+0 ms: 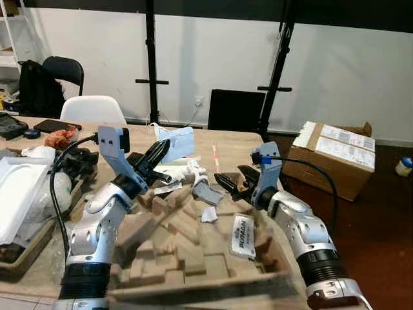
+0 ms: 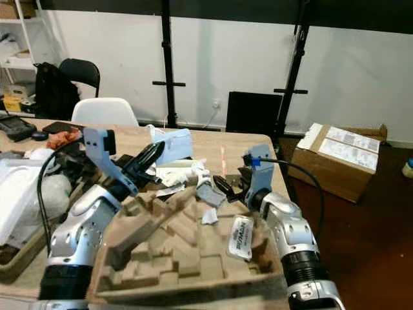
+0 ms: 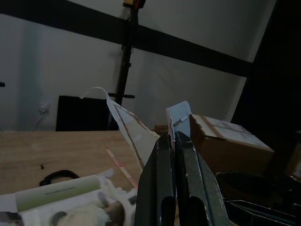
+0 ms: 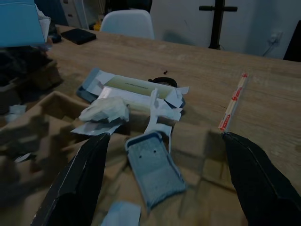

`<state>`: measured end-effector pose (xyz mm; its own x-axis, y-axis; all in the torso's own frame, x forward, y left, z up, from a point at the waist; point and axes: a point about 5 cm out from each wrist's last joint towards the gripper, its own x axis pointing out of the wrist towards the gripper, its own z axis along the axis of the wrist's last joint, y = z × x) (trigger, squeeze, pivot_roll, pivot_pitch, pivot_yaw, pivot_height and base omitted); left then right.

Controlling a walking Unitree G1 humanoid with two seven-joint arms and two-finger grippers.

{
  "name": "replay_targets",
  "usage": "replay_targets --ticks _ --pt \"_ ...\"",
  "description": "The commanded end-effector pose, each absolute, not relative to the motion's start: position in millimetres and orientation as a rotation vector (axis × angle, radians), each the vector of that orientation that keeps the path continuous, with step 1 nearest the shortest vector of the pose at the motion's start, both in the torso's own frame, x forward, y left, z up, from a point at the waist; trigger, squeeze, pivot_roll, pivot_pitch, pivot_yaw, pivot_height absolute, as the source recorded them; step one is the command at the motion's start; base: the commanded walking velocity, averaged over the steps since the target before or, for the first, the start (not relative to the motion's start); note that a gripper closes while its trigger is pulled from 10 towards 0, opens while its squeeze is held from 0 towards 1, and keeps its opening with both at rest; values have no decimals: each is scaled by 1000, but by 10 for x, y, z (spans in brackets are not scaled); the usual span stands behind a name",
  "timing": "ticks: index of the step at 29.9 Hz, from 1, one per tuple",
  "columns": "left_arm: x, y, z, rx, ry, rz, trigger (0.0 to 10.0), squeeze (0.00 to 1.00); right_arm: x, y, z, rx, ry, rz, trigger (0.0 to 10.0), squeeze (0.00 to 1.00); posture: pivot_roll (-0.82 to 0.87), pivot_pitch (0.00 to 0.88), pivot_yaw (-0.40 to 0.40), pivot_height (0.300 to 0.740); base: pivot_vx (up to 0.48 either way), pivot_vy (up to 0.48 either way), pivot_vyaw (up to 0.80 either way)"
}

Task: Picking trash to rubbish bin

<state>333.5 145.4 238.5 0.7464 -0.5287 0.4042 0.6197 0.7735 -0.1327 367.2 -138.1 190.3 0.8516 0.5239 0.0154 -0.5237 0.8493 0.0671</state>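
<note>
My left gripper [image 1: 161,150] is raised over the table, shut on a torn pale blue and white piece of packaging [image 1: 179,141]; in the left wrist view its fingers [image 3: 160,160] pinch the packaging [image 3: 181,113]. The right gripper [image 1: 227,183] stands open, low over the far edge of a brown moulded pulp tray [image 1: 193,255]. Between its spread fingers [image 4: 80,183] lies a grey-blue plastic piece [image 4: 153,167]. Beyond that piece, white wrappers and crumpled tissue [image 4: 106,109] lie on the wooden table [image 1: 235,145]. A white labelled packet [image 1: 242,236] rests in the pulp tray.
A red-and-white paper straw [image 1: 215,157] lies on the table. A tray with white plastic [image 1: 19,194] sits at the left. Behind stand a white chair [image 1: 93,108], a black chair with a backpack [image 1: 39,87] and two black stands. A cardboard box [image 1: 332,155] is on the floor at right.
</note>
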Motion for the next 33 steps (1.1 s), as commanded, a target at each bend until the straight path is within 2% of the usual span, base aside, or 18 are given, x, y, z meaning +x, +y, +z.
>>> replay_targets --ticks 1,25,33 --pt "3324 1452 2367 -254 -342 -644 10000 0 3657 -1389 1870 61 11 554 10000 0 37 45 -52 740 -311 0 0" --pt "3324 1469 2334 -252 -317 -645 10000 0 3645 -1403 1863 57 16 555 10000 0 33 57 -51 740 -304 0 0" --pt "3331 1445 2257 -199 -275 -655 10000 0 3638 -1404 1856 59 18 554 10000 0 30 62 -49 740 0 0 0"
